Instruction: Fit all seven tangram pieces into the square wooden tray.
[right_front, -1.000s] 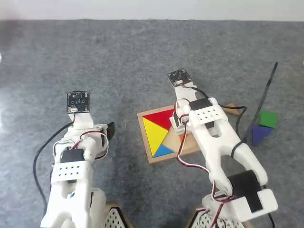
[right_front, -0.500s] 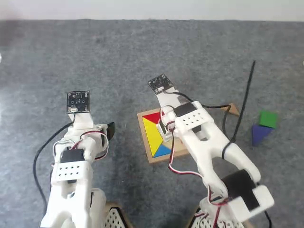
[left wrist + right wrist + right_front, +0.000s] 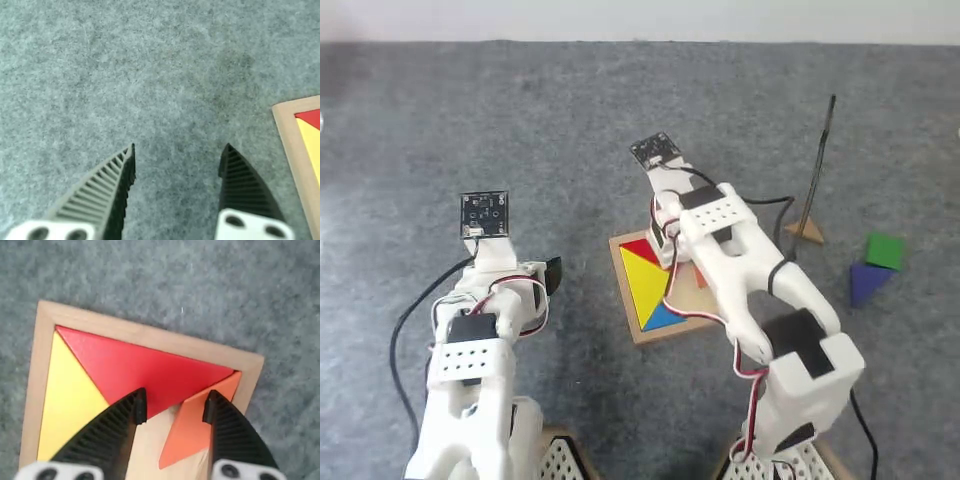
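The square wooden tray [image 3: 638, 331] lies on the grey mat in the middle. Inside it are a red triangle [image 3: 145, 365], a yellow triangle [image 3: 645, 275], a blue piece [image 3: 666, 318] and an orange piece [image 3: 192, 427]. My right gripper [image 3: 174, 407] hangs open just above the tray, over the seam between the red and orange pieces, holding nothing. To the left of the tray, my left gripper [image 3: 177, 162] is open over bare mat, with the tray's corner [image 3: 290, 135] at its side. A green square [image 3: 885, 250] and a purple triangle [image 3: 868, 281] lie far right.
A small tan triangular piece [image 3: 807, 233] sits right of the tray, with a thin black cable [image 3: 817, 160] passing in front of it. The right arm [image 3: 740, 260] covers much of the tray's right half in the high view. Open mat stretches beyond the tray.
The right arm has swung left across the tray, and its wrist now stands over the tray's far side. The black cable has shifted left too. The left arm has kept still.
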`<state>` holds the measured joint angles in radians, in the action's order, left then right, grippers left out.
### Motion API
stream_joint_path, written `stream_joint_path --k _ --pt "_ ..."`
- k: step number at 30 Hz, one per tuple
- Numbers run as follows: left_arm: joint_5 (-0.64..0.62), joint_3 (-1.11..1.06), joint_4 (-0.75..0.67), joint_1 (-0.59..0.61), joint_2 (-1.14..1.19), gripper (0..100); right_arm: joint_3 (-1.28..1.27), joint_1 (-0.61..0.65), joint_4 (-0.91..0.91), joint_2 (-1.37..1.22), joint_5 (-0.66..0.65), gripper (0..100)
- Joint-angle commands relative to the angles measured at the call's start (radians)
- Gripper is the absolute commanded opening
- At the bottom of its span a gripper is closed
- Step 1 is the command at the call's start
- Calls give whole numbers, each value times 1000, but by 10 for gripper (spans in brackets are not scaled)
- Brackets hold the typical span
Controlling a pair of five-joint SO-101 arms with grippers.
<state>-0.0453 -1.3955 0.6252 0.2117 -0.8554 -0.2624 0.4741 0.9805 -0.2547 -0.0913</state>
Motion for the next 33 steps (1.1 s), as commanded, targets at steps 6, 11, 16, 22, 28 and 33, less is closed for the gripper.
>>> stream_joint_path --k 6,11,16,22,28,33 --pt "12 2 -15 3 -12 269 95 -4 31 -36 -40 191" --pt "12 2 -15 3 -12 269 97 -4 50 2 -49 191" --pt "12 2 -15 3 -12 269 49 -5 42 137 -52 191" --pt "12 2 -15 3 -12 269 -60 -62 47 418 -72 191" --pt "12 2 -15 3 -12 269 -137 -275 166 593 -252 192" --pt "12 2 -15 3 -12 269 -221 -549 134 536 -446 193"
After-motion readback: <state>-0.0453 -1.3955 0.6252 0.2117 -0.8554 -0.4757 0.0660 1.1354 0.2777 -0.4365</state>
